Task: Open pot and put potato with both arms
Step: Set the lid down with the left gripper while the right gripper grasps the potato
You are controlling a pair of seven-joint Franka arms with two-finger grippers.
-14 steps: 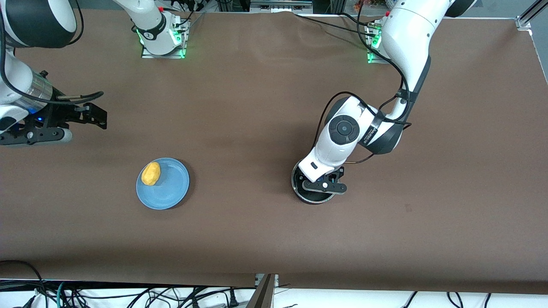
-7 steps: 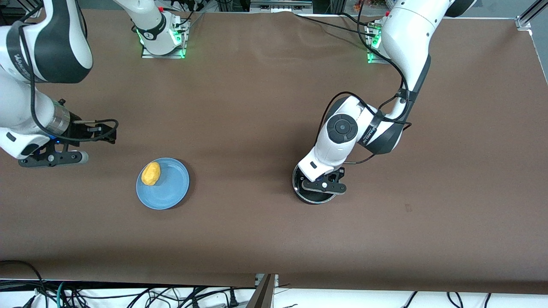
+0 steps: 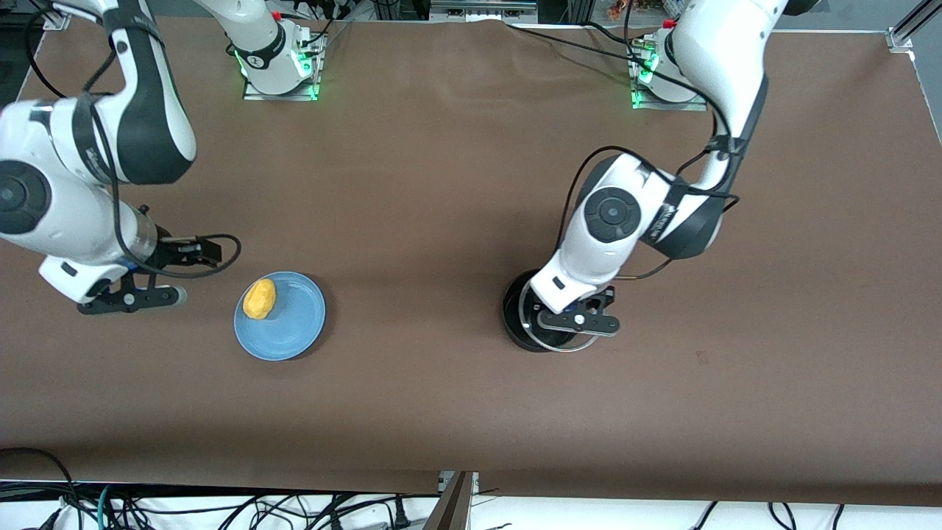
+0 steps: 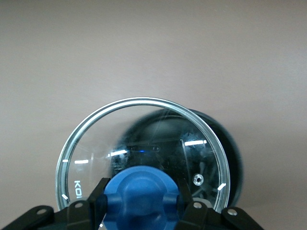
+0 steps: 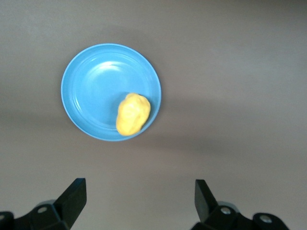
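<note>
Lid (image 4: 144, 148) is being held by its blue knob (image 4: 141, 191) in the left gripper (image 4: 141, 199), over the pot (image 3: 531, 321); right gripper (image 5: 139, 199) is being kept open near the potato (image 5: 133, 113).

Yellow-orange potato (image 3: 259, 298) on light-blue plate (image 3: 293, 335) — black pot (image 3: 515, 327), blue-knobbed lid (image 4: 144, 143)

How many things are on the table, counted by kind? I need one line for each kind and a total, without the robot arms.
Pot: 1
Glass lid, held in the left gripper by its blue knob: 1
Blue plate: 1
Potato, on the plate: 1
Total: 4
</note>
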